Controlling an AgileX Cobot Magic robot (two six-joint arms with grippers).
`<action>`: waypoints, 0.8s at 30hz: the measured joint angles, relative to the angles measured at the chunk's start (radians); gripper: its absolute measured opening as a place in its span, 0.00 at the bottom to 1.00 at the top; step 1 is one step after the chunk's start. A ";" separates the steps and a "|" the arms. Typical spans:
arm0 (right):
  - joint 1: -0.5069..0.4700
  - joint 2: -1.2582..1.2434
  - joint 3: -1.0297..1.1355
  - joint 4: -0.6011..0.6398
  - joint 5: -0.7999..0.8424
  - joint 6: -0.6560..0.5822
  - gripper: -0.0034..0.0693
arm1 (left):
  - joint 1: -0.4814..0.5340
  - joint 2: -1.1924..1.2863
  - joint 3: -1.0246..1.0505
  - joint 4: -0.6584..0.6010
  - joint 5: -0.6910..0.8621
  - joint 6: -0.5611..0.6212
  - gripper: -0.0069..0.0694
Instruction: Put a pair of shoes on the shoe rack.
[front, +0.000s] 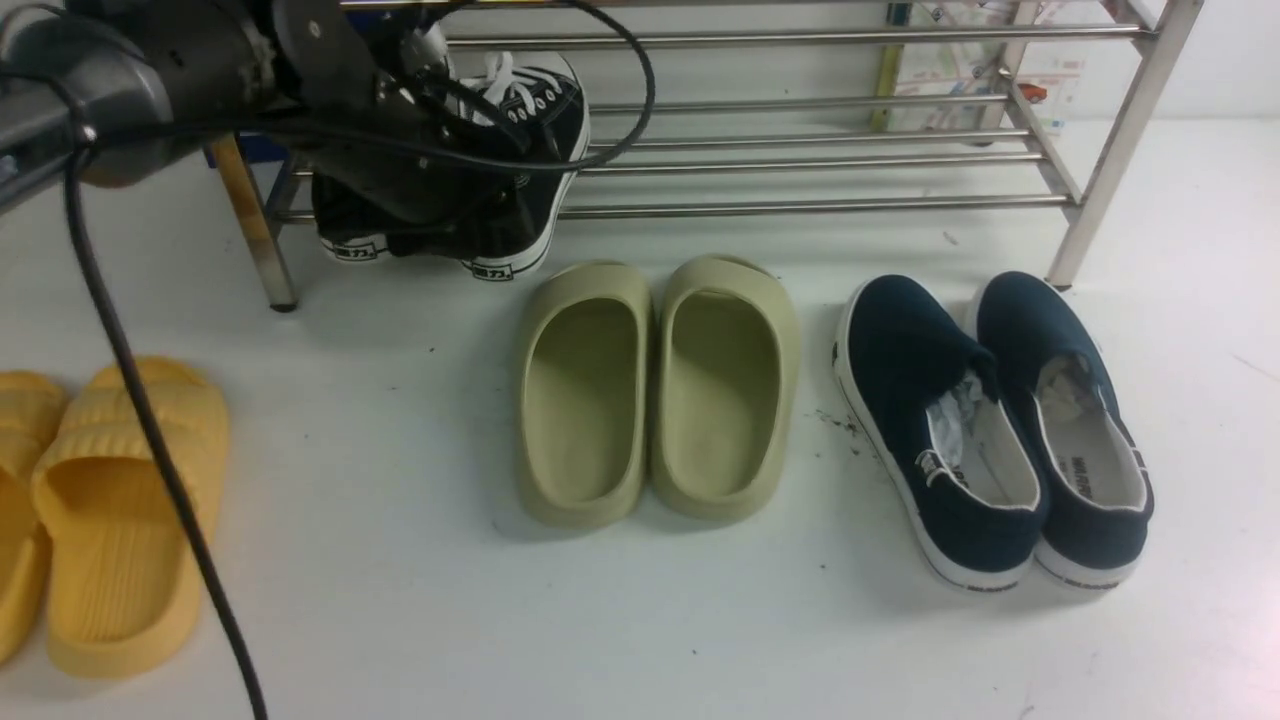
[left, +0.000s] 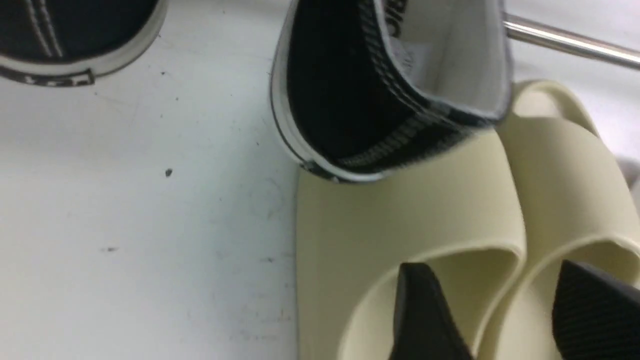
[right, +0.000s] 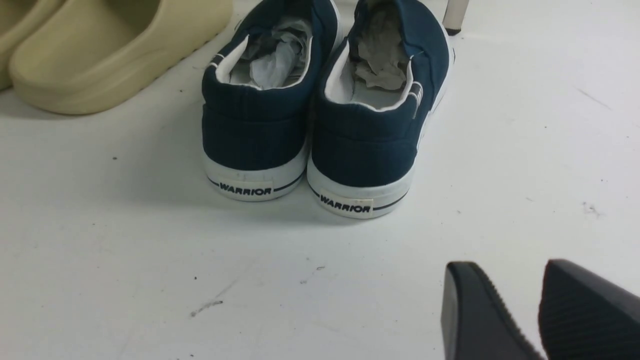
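Front: left arm reaches over the left end of the rack (front: 830, 205). Both sneakers (front: 520, 160) sit on its lowest bars, heels hanging off the front edge toward the camera, toes pointing back. The arm hides most of the left one. Olive slippers (front: 660, 390), navy slip-ons (front: 990, 430) and yellow slippers (front: 110, 510) are on the floor, clear of the rack. Right arm not in this view.

Left wrist: left gripper (left: 492, 310) has its fingers spread with nothing between them, hanging above the olive slippers, just off the heel of 1 sneaker. Second sneaker's heel shows at the frame corner.

Right wrist: right gripper (right: 540, 310) fingers stand slightly apart, nothing held, over bare floor near the slip-ons.

Step, my read: release, placement looks done. The heels overhang, so the next move calls for a straight retreat up and back without snagging a heel or the laces; maybe a nudge deeper if they tip.
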 joint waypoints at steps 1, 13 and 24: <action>0.000 0.000 0.000 0.000 0.000 0.000 0.38 | 0.000 -0.008 0.000 0.000 0.007 0.003 0.60; 0.000 0.000 0.000 0.000 0.000 0.000 0.38 | 0.004 -0.636 0.010 0.051 0.364 0.015 0.16; 0.000 0.000 0.000 0.000 0.000 0.000 0.38 | 0.005 -1.232 0.503 0.176 0.242 -0.056 0.07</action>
